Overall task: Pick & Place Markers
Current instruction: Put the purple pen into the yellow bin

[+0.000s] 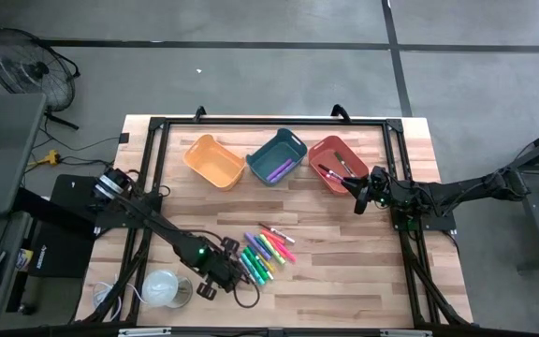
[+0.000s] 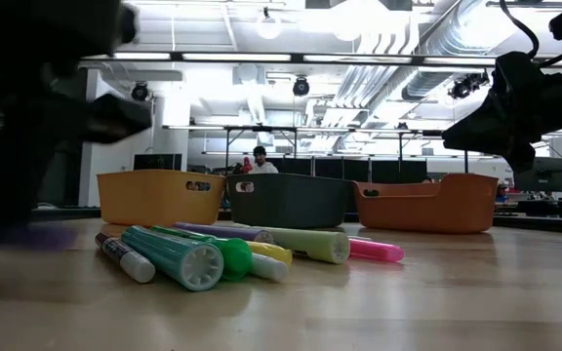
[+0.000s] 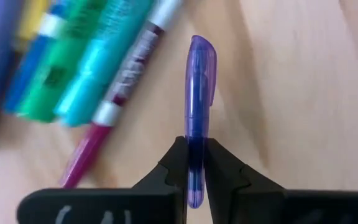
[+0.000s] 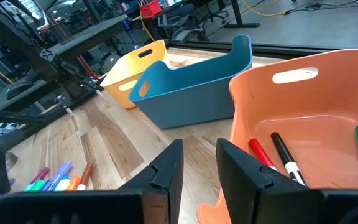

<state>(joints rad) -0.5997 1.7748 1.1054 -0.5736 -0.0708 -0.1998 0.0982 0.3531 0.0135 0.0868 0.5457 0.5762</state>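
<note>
Left claw (image 3: 194,165) grasps a purple marker (image 3: 199,106) (beside the pile (image 1: 265,253)); right claw (image 4: 197,165), released, hovers at the red bin's (image 4: 253,99) rim.

Three bins (image 1: 274,159) set in row along far side of bench (image 1: 344,271). Markers (image 1: 266,250) clustered near bench centre, toward front. Round cup (image 1: 161,287) placed at front left corner. Left gripper (image 1: 237,273) positioned between cup and marker cluster. Right gripper (image 1: 358,194) located just beside rightmost bin.
</note>
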